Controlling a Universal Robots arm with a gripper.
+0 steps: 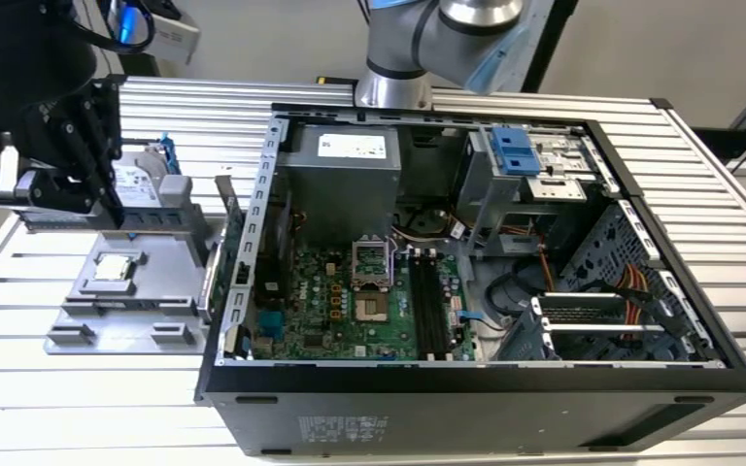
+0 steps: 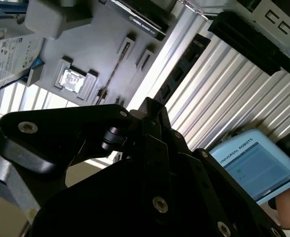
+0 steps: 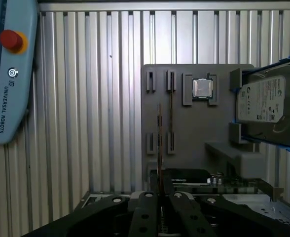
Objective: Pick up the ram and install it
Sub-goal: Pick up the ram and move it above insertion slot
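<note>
Ram (image 3: 159,148): being held edge-on over the grey tray (image 3: 194,128).
Gripper (image 3: 160,200): fingers being pinched together on the ram's thin edge.
Hard drive (image 3: 263,101): being carried at the tray's side, with a white printed label being shown.
Processor (image 3: 202,88): being seated in a tray recess beside the hard drive.
Pendant (image 3: 7,74): lettering and a red button being displayed.
Computer case (image 1: 477,374): being shown open, to the exterior view's right of the tray.

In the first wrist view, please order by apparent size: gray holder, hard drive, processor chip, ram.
1. gray holder.
2. hard drive, cut by the frame edge.
3. unsure: ram, edge-on, long but thin; processor chip, small square.
</note>
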